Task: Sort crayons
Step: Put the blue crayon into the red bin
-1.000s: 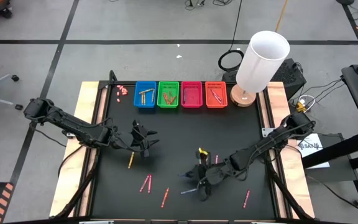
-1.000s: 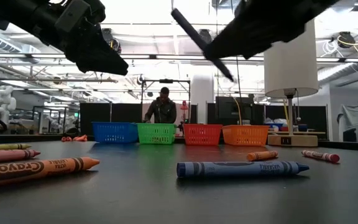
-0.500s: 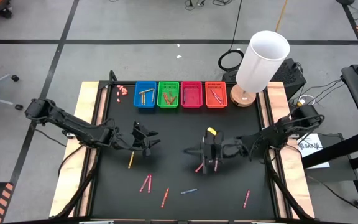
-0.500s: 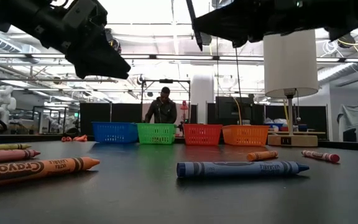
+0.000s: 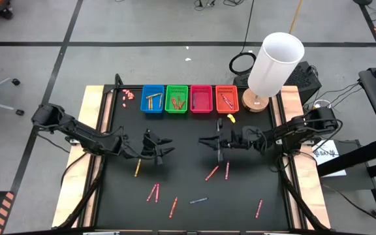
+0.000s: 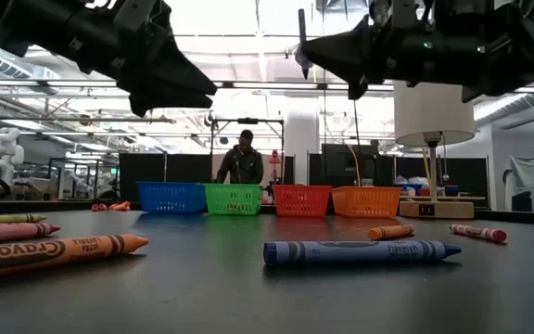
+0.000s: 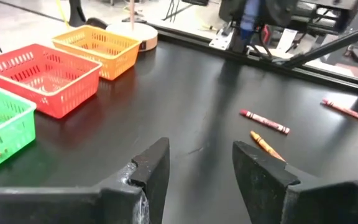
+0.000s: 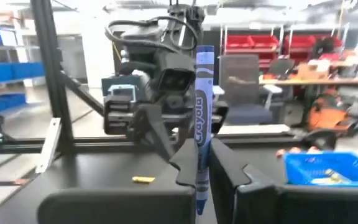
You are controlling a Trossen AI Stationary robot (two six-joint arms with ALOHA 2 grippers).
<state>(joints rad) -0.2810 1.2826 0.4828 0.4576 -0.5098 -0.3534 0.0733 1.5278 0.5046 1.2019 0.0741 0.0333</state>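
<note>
Above mid-table, blue crayon (image 8: 202, 118) upright (right fingers (image 8: 188, 167))

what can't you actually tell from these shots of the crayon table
- Right gripper holds a blue crayon; its lower end shows below the fingers.
- Green basket contents: too small in the high view to identify.
- Low view: basket walls hide everything inside.
- Nearest orange crayon is cut off by the edge.

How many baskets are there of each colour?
blue basket: 1
green basket: 1
pink basket: 1
orange basket: 1
Total: 4
</note>
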